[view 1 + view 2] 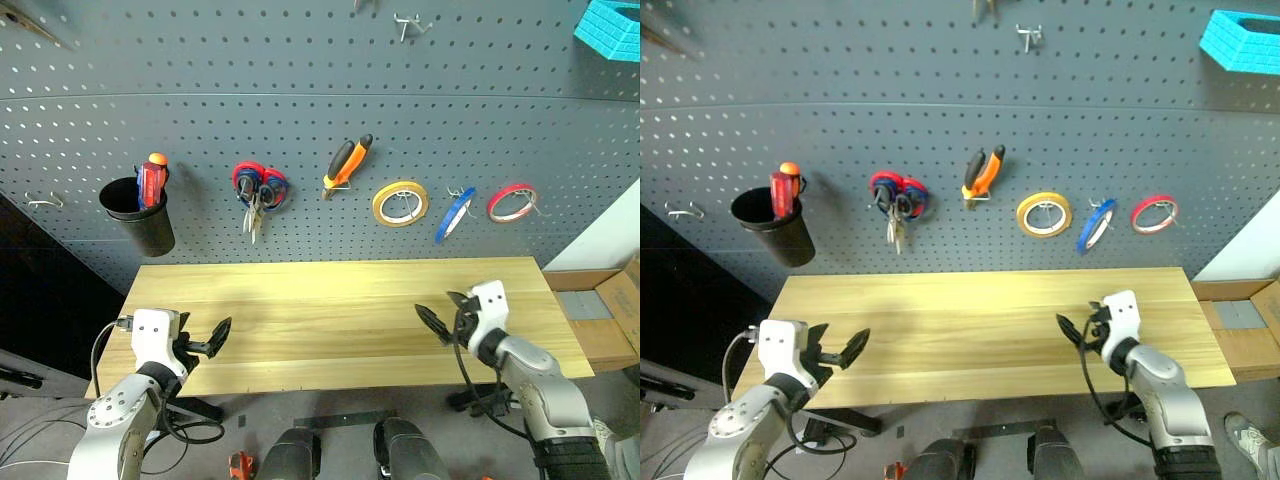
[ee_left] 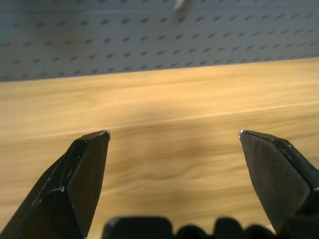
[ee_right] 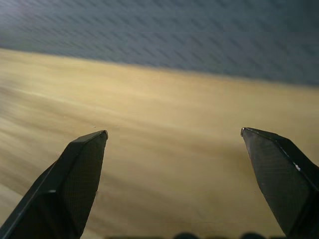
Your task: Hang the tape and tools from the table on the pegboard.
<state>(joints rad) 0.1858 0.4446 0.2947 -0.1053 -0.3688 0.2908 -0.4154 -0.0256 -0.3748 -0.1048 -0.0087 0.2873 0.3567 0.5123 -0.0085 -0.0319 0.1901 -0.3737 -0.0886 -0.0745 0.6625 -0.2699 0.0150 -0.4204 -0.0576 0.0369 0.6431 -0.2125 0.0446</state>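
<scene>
The blue tape (image 1: 455, 214) hangs on a hook of the dark grey pegboard (image 1: 300, 90), between a yellow tape ring (image 1: 400, 203) and a red tape ring (image 1: 512, 202). The orange-and-black pliers (image 1: 347, 164) hang left of the yellow ring. A red screwdriver handle with an orange top (image 1: 151, 180) stands in a black cup (image 1: 140, 214) on the board. The wooden table (image 1: 330, 320) has nothing lying on it. My left gripper (image 1: 218, 338) is open over the table's near left corner. My right gripper (image 1: 437, 308) is open over its right part. Both wrist views show wide-apart fingers (image 2: 84, 174) (image 3: 75, 174) above bare wood.
Scissors with red and blue handles (image 1: 260, 188) hang between the cup and the pliers. Bare hooks (image 1: 405, 24) sit higher on the board, and one (image 1: 45, 201) is left of the cup. A turquoise basket (image 1: 610, 28) is at the upper right. Cardboard boxes (image 1: 605, 310) stand right of the table.
</scene>
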